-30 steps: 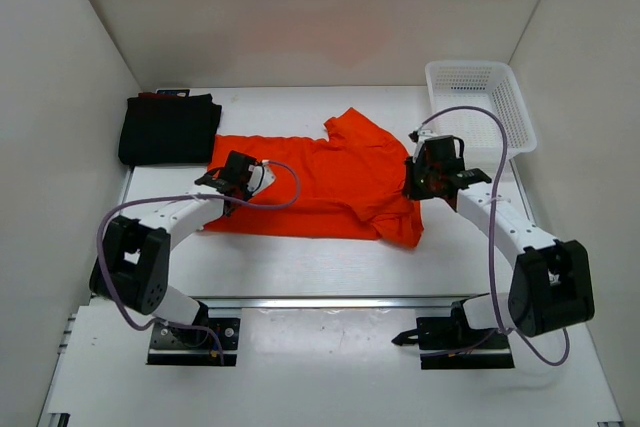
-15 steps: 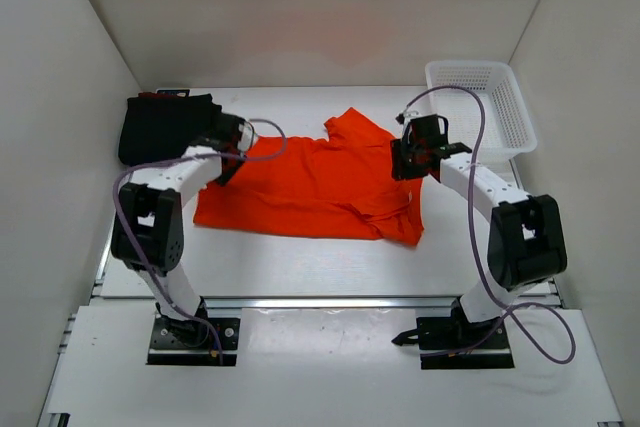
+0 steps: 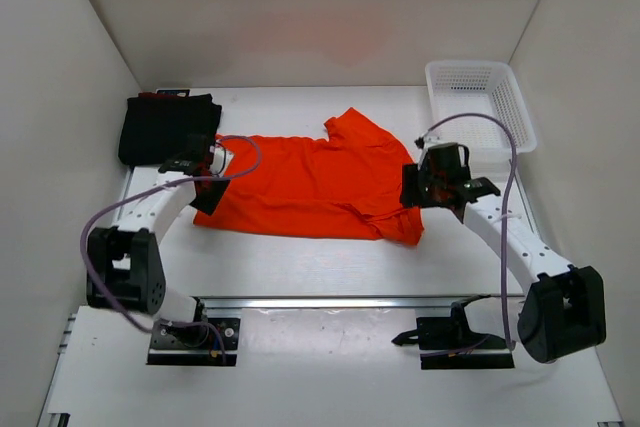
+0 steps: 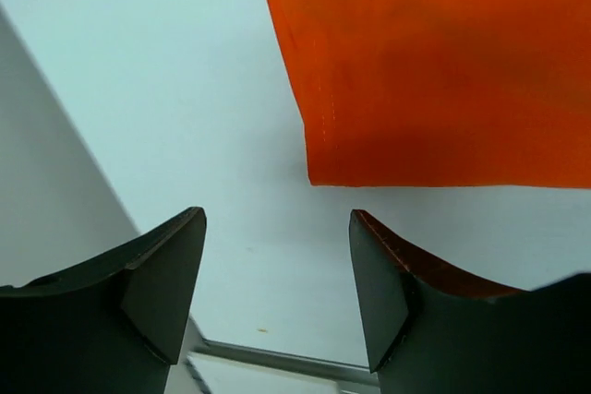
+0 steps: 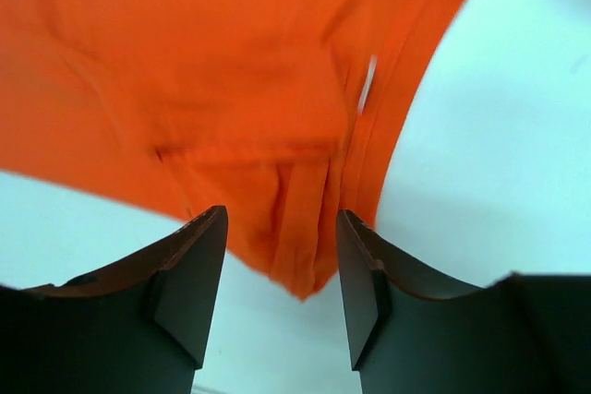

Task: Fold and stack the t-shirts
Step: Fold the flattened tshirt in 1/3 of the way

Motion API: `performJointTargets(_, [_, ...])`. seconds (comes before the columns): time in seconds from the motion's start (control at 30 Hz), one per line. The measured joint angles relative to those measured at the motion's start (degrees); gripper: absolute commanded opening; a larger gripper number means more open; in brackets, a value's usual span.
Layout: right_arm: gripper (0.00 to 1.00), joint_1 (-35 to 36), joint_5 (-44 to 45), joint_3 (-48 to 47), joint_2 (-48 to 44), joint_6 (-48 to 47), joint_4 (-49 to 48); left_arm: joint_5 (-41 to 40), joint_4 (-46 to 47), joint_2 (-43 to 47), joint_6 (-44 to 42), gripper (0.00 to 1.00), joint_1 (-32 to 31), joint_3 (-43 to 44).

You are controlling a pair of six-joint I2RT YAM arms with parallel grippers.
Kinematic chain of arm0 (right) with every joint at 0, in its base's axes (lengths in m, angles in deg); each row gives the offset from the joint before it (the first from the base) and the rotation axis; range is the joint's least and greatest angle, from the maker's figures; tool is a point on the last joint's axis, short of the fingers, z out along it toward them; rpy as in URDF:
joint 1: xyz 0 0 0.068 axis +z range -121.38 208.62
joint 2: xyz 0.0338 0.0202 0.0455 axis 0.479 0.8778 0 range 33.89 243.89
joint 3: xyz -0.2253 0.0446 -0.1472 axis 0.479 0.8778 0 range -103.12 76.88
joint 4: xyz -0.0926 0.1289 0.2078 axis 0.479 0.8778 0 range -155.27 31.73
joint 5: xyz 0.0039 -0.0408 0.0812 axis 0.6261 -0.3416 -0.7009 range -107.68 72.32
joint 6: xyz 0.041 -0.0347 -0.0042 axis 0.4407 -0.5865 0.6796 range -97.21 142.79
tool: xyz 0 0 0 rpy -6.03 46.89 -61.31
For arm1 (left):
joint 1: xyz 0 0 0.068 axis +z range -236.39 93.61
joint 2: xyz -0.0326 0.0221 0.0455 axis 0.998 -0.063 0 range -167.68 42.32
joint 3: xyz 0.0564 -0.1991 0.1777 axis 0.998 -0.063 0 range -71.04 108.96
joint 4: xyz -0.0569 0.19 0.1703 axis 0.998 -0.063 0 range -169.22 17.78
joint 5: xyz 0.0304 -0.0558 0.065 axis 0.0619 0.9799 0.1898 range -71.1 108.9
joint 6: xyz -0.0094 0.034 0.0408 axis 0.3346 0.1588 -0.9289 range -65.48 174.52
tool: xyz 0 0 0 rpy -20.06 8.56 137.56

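Note:
The orange t-shirt (image 3: 320, 182) lies spread flat across the middle of the table, one sleeve pointing toward the back. My left gripper (image 3: 207, 192) hovers at its left edge. In the left wrist view that gripper (image 4: 277, 274) is open over bare table, with the shirt's corner (image 4: 416, 71) just ahead. My right gripper (image 3: 413, 190) stands at the shirt's right edge. In the right wrist view it (image 5: 282, 274) is open above a bunched corner of the cloth (image 5: 295, 228), holding nothing. A folded black t-shirt (image 3: 168, 129) lies at the back left, a sliver of dark red (image 3: 160, 94) showing behind it.
A white mesh basket (image 3: 480, 107) stands at the back right corner. White walls close in the table on the left, back and right. A metal rail (image 3: 330, 302) runs along the near edge in front of the arm bases.
Both grippers have opened and let go of the orange shirt. The shirt's left side was drawn out flatter toward the left. The left gripper has since pulled back toward the near side.

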Motion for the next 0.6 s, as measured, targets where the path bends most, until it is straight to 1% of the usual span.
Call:
performJointTargets(0.13, [0.48,2.8,0.5,7.9,-1.1,3.5,3.4,2.0,-1.4,-7.6,5.2,0.76,6.4,-0.8])
performJointTargets(0.2, [0.48,3.6,0.5,10.4,-1.2,5.4,5.3,3.1,-1.8,-9.7,7.4,0.77,7.9,-0.6])
performJointTargets(0.3, [0.48,3.0,1.3,13.0,-1.9,7.5,5.7,5.0,-2.0,-11.0,10.4,0.76,8.0,-0.1])
performJointTargets(0.4, [0.47,1.9,1.4,14.6,-2.8,8.9,4.7,5.4,-1.5,-12.2,12.9,0.76,7.8,0.2])
performJointTargets(0.47, [0.46,1.5,1.2,15.2,-2.7,9.5,3.3,5.0,-1.1,-13.9,14.4,0.73,7.8,0.2])
performJointTargets(0.5, [0.45,1.3,1.1,15.6,-2.7,9.7,2.4,4.9,-1.0,-15.1,15.1,0.69,8.0,0.2])
performJointTargets(0.53, [0.43,0.9,0.8,16.1,-2.6,10.0,1.5,5.0,-1.4,-15.8,15.7,0.64,8.2,0.7])
performJointTargets(0.57, [0.35,0.7,0.5,16.6,-2.5,10.1,0.8,4.9,-0.9,-16.0,16.2,0.59,8.5,0.8])
performJointTargets(0.6, [0.26,0.3,0.2,17.1,-2.3,10.3,0.0,5.0,-0.9,-16.1,16.7,0.56,8.7,0.8])
